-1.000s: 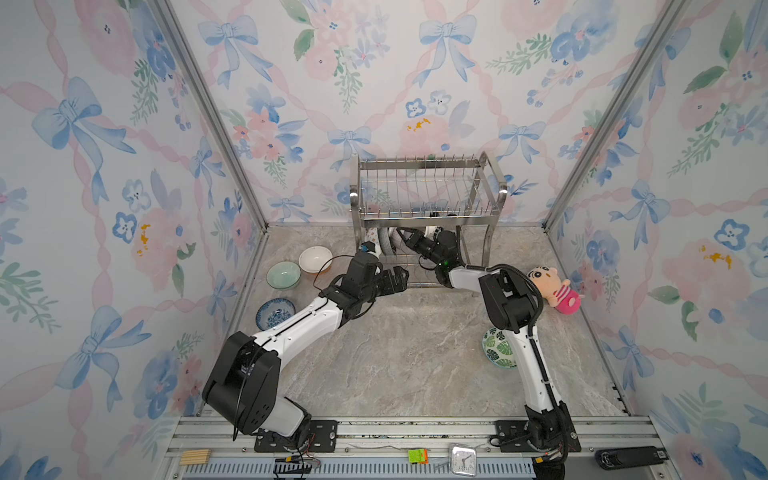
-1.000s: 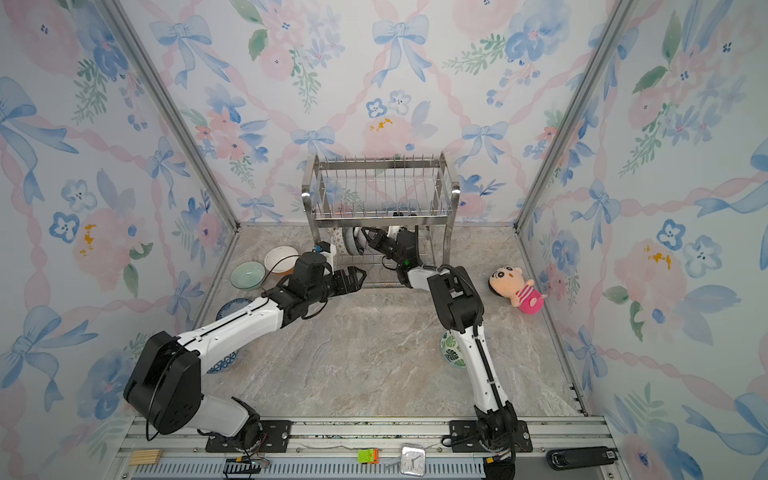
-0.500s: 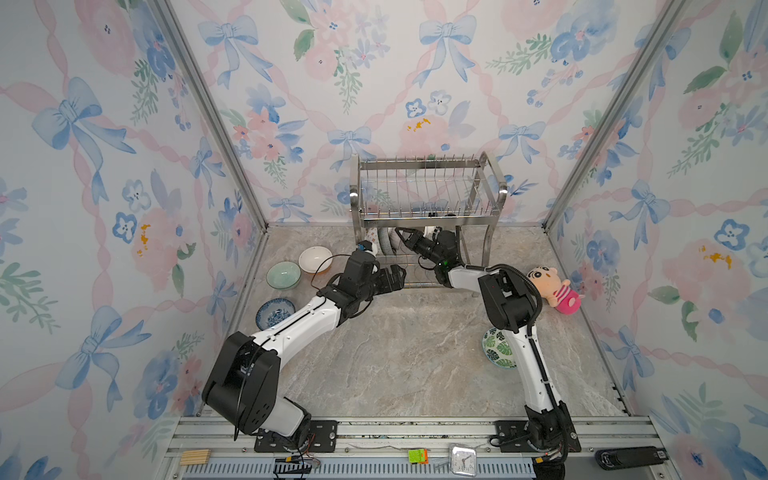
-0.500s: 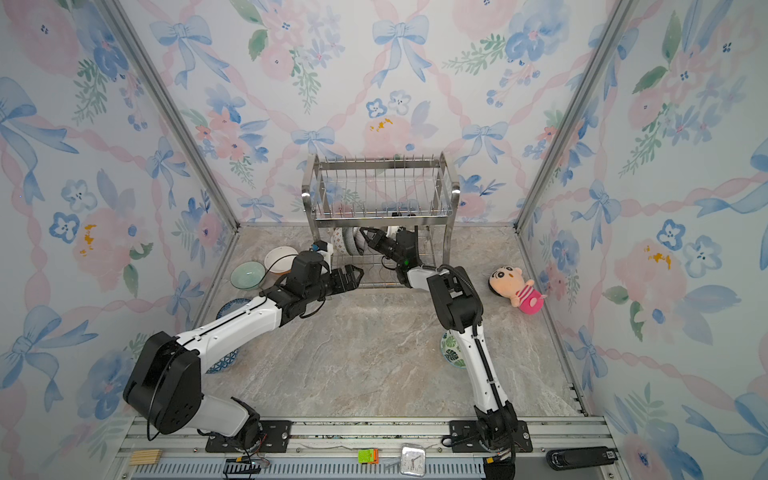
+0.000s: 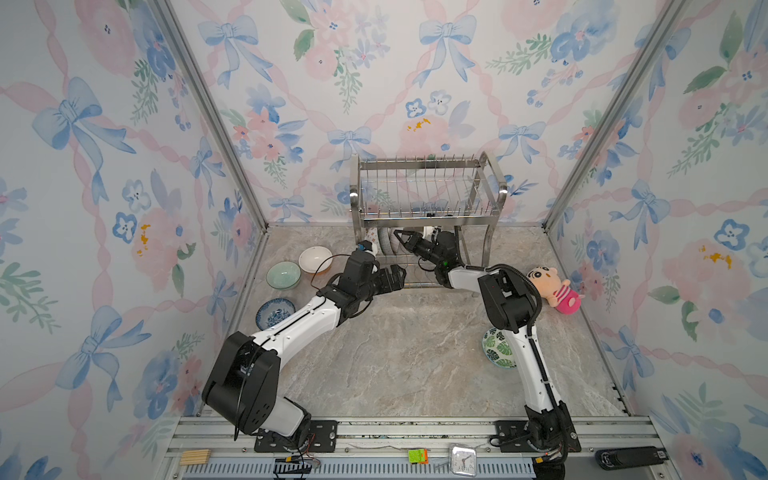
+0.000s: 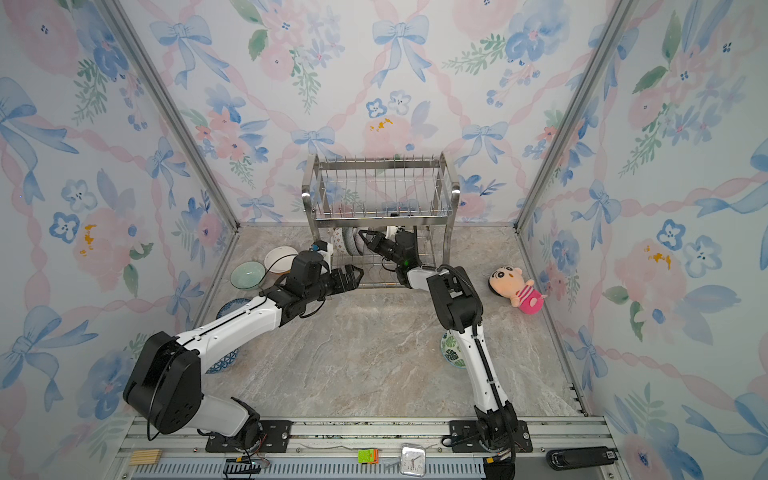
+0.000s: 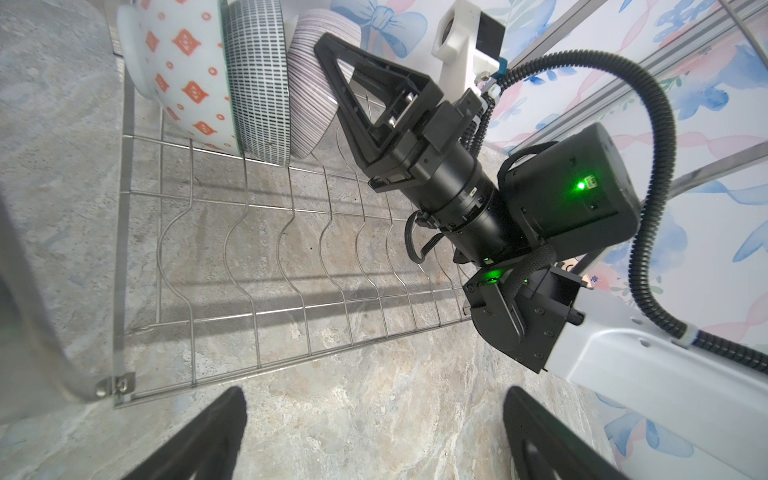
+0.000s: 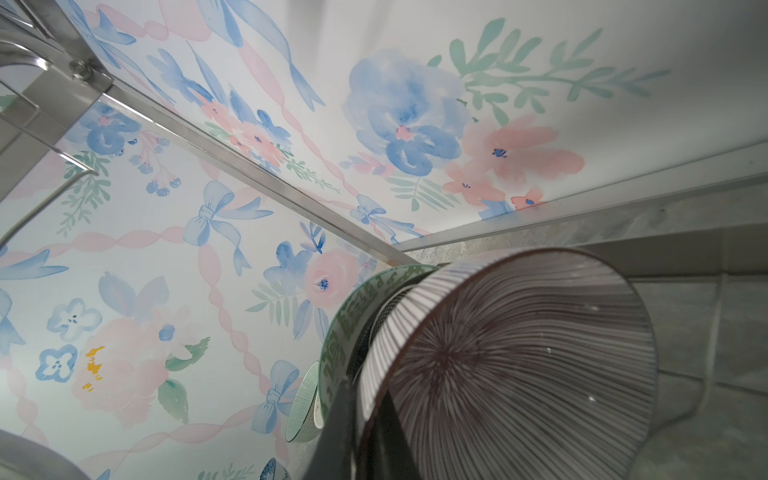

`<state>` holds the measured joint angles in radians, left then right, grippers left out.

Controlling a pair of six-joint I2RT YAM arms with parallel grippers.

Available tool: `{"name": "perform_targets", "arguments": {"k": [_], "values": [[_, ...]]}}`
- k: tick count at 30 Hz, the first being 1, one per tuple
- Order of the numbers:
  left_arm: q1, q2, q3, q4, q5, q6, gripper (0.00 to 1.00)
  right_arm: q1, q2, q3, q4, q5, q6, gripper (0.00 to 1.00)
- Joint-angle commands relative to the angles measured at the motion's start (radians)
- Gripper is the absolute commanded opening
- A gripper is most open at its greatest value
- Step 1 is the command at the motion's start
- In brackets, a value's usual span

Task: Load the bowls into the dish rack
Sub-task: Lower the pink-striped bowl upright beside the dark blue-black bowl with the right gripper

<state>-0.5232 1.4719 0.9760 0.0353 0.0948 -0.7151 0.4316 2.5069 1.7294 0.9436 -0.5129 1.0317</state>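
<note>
The dish rack point(image 5: 428, 195) point(image 6: 382, 195) stands at the back wall. On its lower tier point(image 7: 249, 249) three bowls stand on edge: orange-and-white point(image 7: 178, 70), green geometric point(image 7: 259, 79) and pink-striped point(image 7: 309, 87) point(image 8: 519, 365). My right gripper point(image 5: 401, 239) point(image 6: 365, 237) point(image 7: 322, 43) point(image 8: 363, 409) reaches under the upper tier, shut on the pink-striped bowl's rim. My left gripper point(image 5: 397, 276) point(image 6: 353, 276) point(image 7: 374, 415) is open and empty, just in front of the lower tier. A white bowl point(image 5: 315, 258), a pale green bowl point(image 5: 283, 274), a blue floral bowl point(image 5: 274, 312) and a green leaf bowl point(image 5: 496, 347) sit on the table.
A pink plush doll point(image 5: 555, 286) lies right of the rack. A navy-patterned bowl point(image 6: 222, 363) shows partly under my left arm. The rack's front left leg point(image 7: 37, 291) stands close beside my left gripper. Walls close in on three sides.
</note>
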Motion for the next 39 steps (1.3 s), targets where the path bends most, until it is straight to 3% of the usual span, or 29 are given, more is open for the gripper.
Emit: {"name": "perform_targets", "arguments": {"k": [1,39], "values": [[0.006,-0.001,0.024,-0.011,0.017,-0.001,0.98,-0.006,-0.005,0.002,0.051,-0.017,-0.021,0.07],[0.010,0.000,0.024,-0.010,0.020,-0.001,0.98,-0.012,-0.049,-0.053,0.005,-0.030,-0.067,0.21]]}}
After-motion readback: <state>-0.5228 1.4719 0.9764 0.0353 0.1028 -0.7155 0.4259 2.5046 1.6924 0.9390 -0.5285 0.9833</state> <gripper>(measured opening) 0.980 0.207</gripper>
